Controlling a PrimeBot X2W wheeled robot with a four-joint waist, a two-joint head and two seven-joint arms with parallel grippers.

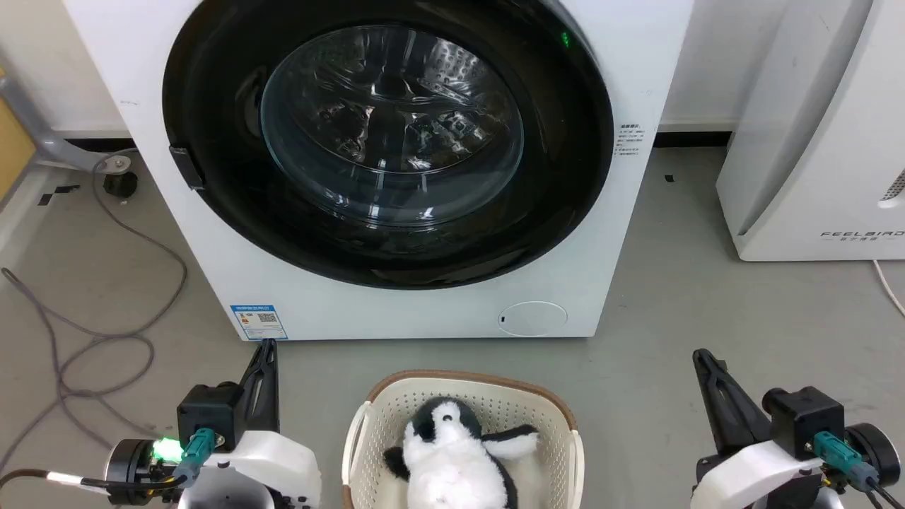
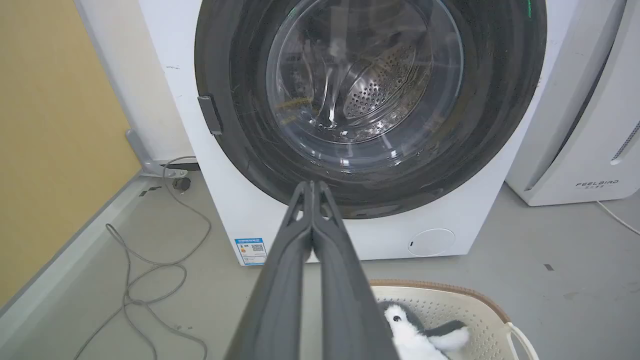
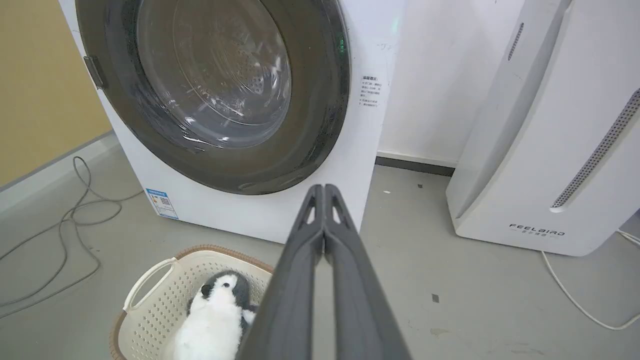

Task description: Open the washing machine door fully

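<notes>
Left gripper (image 1: 266, 348) and right gripper (image 1: 701, 355) both rest low, fingers pressed together, empty. Ahead and above them the washing machine door (image 1: 392, 134) stands shut, flush with the cabinet (image 1: 636, 56). Its small tab (image 1: 185, 167) sits on the left rim, nearer the left gripper. A basket (image 1: 375, 410) on the grey floor (image 1: 672, 304) lies between the grippers, likely inside the door's swing.

Grey floor (image 1: 672, 304) bears washing machine (image 1: 396, 314), basket (image 1: 459, 382), loose cable (image 1: 182, 265), white appliance (image 1: 813, 141).
</notes>
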